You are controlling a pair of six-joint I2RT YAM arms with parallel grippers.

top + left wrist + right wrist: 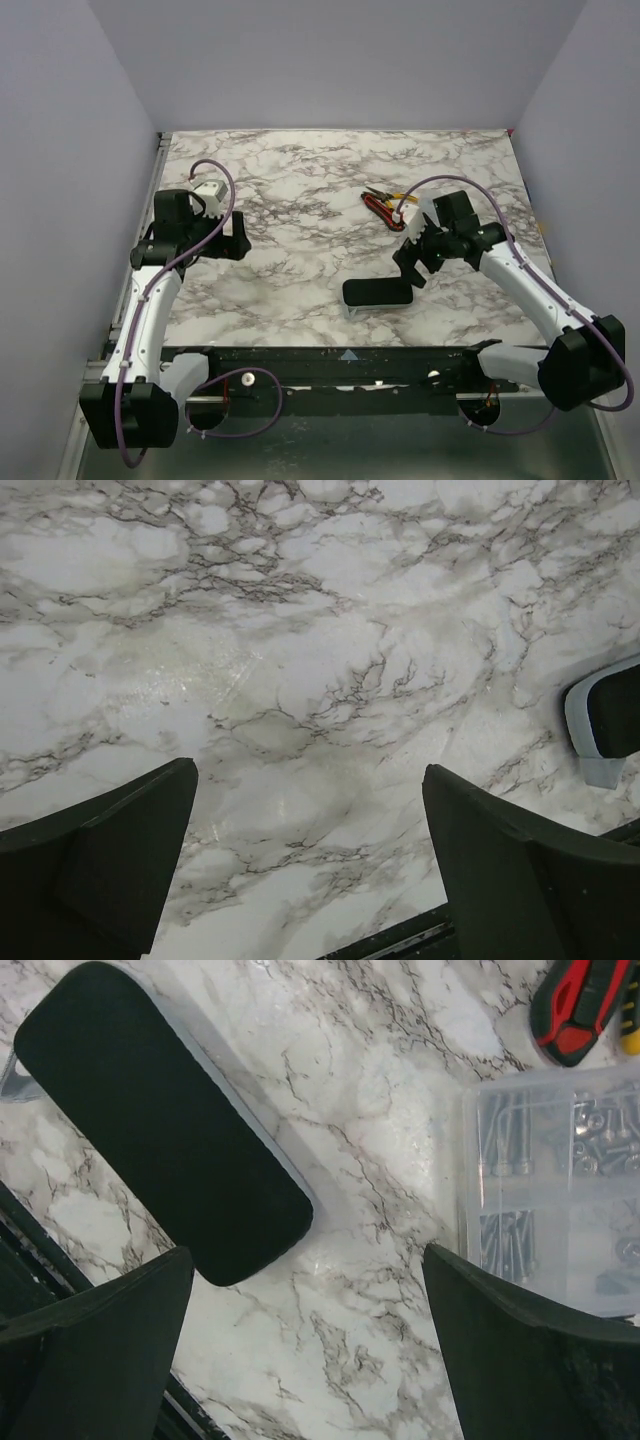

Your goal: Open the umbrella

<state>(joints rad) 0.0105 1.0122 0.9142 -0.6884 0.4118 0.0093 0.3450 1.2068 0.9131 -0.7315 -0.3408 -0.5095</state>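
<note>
Hovering over bare marble, the left tool (310, 772) is released, jaws wide apart, nothing btwn them. Right tool (305, 1255) is likewise spread & empty, hanging above the desk (300, 180) w/ the flat black case (160, 1120) below it on one side and a clear box (550, 1190) of screws on the other. Further out, red/yellow hand tools (385, 205) lie beyond the right arm. The umbrella is the flat black case, so a grasp can start. Risks, imo: the right tool drops onto the black case. Or it clips the clear box on descent & scatters the hardware. Either arm sweeping blind could also shove the hand tools across the desk.
</note>
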